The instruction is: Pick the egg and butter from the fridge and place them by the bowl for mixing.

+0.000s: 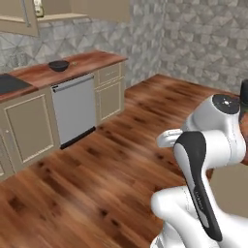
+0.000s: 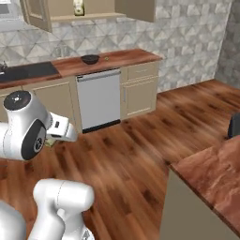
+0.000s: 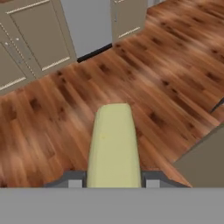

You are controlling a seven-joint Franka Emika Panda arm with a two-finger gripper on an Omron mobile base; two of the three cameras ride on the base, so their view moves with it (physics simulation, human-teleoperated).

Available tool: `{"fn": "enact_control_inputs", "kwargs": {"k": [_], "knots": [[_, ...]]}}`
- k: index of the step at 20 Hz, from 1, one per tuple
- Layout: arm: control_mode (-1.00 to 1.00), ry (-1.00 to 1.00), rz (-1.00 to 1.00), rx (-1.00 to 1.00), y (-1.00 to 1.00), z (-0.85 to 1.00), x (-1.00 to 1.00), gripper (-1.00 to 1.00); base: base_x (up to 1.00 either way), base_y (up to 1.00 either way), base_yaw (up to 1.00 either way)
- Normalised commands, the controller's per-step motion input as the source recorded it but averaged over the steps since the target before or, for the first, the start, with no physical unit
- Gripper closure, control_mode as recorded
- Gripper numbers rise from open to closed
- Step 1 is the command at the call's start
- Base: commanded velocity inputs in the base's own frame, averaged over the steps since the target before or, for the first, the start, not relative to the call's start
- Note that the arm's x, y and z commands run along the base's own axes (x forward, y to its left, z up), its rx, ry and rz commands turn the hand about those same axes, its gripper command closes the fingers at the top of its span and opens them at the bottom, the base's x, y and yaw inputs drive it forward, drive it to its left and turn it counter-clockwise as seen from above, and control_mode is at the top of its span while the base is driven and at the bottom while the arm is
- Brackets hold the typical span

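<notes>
Pincer: in the hand view the pincer (image 3: 113, 180) is closed on the butter (image 3: 113, 146), a pale yellow stick that juts forward from between the two dark tips, out over the wooden floor (image 3: 175, 78).
Butter: held only at its near end, most of its length unsupported; my reading is that the grip is short and leverage on it is high.
Bowl: the black bowl (image 1: 58, 65) sits on the wooden surface (image 1: 92, 60) across the room, above the grey dishwasher (image 1: 73, 109); it also shows at (image 2: 90, 59). It is well apart from the arm.
Egg: cannot tell where it is; a tiny speck lies near the bowl, too small to identify.
Stage, as I judge it: butter in transit, drop-off beside the bowl not yet done.
Risk 1: the stick could pivot or slide out of the tips during a drive or swing, caused by the end-only grasp, and fall to the floor.
Risk 2: squeezing soft butter could deform it, loosening the hold.
Risk 3: on approach, the protruding end could strike the bowl's rim or the surface edge first, pushing the bowl.
Risk 4: the near corner of the island (image 2: 206, 173) lies close to the base, so a wide swing could clip it.
</notes>
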Motion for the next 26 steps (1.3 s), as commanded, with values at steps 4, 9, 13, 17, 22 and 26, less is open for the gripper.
{"fn": "enact_control_inputs", "kwargs": {"k": [4,9,13,17,22,26], "knots": [[1.00,0.00,0.00,0.00,0.00,0.00,0.00,1.00,1.00,0.69,-0.28],[1.00,0.00,0.00,0.00,0.00,0.00,0.00,1.00,1.00,0.67,-0.44],[1.00,0.00,0.00,0.00,0.00,0.00,0.00,1.00,1.00,0.55,-0.48],[1.00,0.00,0.00,0.00,0.00,0.00,0.00,1.00,1.00,0.51,-0.54],[1.00,0.00,0.00,0.00,0.00,0.00,0.00,1.00,1.00,0.21,-0.54],[1.00,0.00,0.00,0.00,0.00,0.00,0.00,1.00,1.00,0.04,-0.43]]}}
